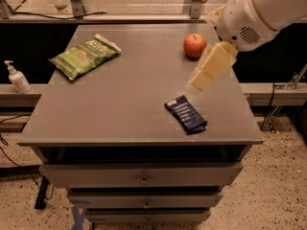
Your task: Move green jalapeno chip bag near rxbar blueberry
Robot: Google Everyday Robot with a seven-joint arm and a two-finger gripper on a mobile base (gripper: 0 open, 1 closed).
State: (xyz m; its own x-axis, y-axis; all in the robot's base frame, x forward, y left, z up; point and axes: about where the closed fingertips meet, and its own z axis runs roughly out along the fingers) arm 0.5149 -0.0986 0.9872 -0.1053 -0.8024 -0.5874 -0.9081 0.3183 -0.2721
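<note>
The green jalapeno chip bag [85,56] lies flat at the far left of the grey table top [124,109], white edge toward the back. The rxbar blueberry [186,115], a small dark navy bar with white text, lies near the front right. My gripper [211,68], cream-coloured, hangs from the white arm [254,13] above the right side of the table. It is between the red apple and the bar, holds nothing that I can see, and is far from the bag.
A red apple [194,45] sits at the back right of the table. A white pump bottle [16,77] stands on a ledge to the left. Drawers [143,180] are below the table top. A metal rail runs behind the table.
</note>
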